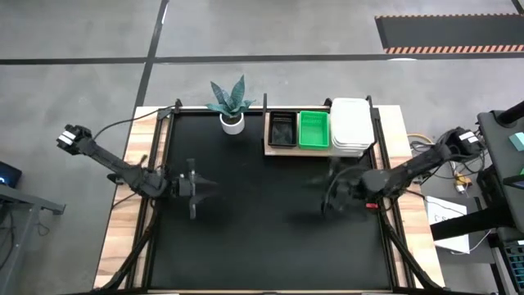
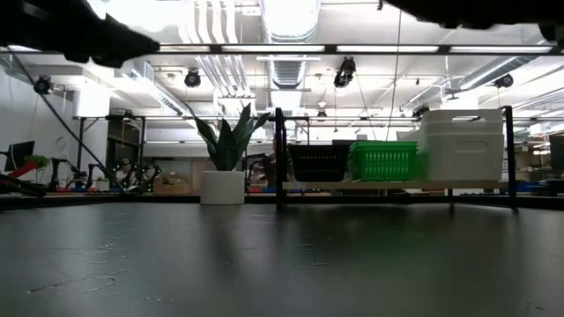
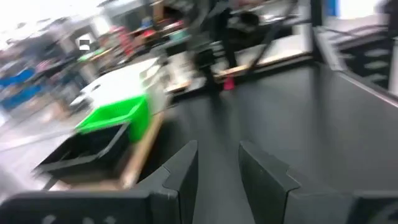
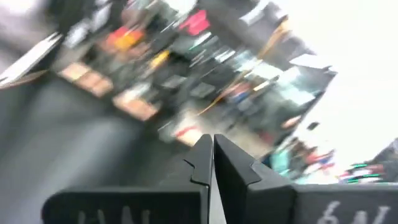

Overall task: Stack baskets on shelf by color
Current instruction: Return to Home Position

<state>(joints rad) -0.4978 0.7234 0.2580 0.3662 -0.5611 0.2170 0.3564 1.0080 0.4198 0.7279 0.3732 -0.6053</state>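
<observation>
Left gripper (image 1: pixel 193 187) raised over left half of table (image 1: pixel 246 238), fingers parted, holding nothing. Right gripper (image 1: pixel 331 193) over right half, just before shelf (image 1: pixel 268 141), fingers pressed together, empty. On shelf we see three stacks side by side: black baskets (image 1: pixel 282 129), green baskets (image 1: pixel 313 129), white baskets (image 1: pixel 352 125). We cannot tell how many per stack.
</observation>
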